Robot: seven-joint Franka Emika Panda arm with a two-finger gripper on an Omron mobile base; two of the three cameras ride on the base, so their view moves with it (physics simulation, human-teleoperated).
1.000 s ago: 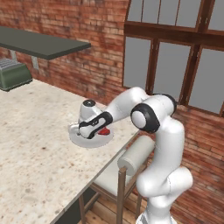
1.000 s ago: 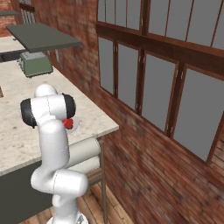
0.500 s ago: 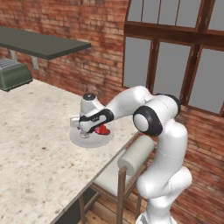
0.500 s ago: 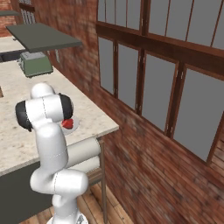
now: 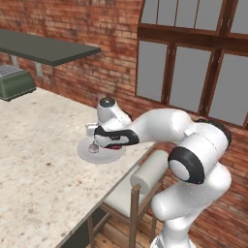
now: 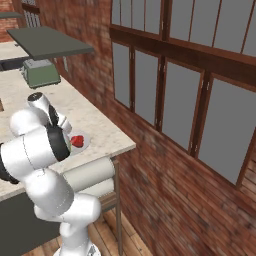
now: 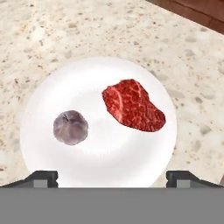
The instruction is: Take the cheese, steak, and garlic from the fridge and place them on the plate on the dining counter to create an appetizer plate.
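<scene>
While the garlic [image 7: 70, 127] is seen resting at about nine o'clock on the plate [image 7: 98, 78] in the hand view, the steak [image 7: 133, 105] is laid at about two o'clock, well apart from it, and no cheese is to be seen on the plate. The tool [image 7: 112, 176] is held spread wide well clear above the plate, nothing being gripped between its tips, so the garlic is judged released.

Trouble is most likely to be caused by the bulb itself: being round, it could be set rolling toward the rim by a brush of a finger if the tool is lowered again, especially if the descent is taken at a slant rather than straight down. The steak, flat and low, is unlikely to be shifted.

From the left base view, the plate [image 5: 99, 154] is found close to the worktop [image 5: 38, 160] edge at its four o'clock side, above the chair [image 5: 140, 181]. A sweep of the forearm on retreat could be enough for the plate to be nudged toward that edge.

Since the cheese is judged not yet delivered, space at six o'clock on the plate must be kept; a careless drop there could knock the garlic off.
</scene>
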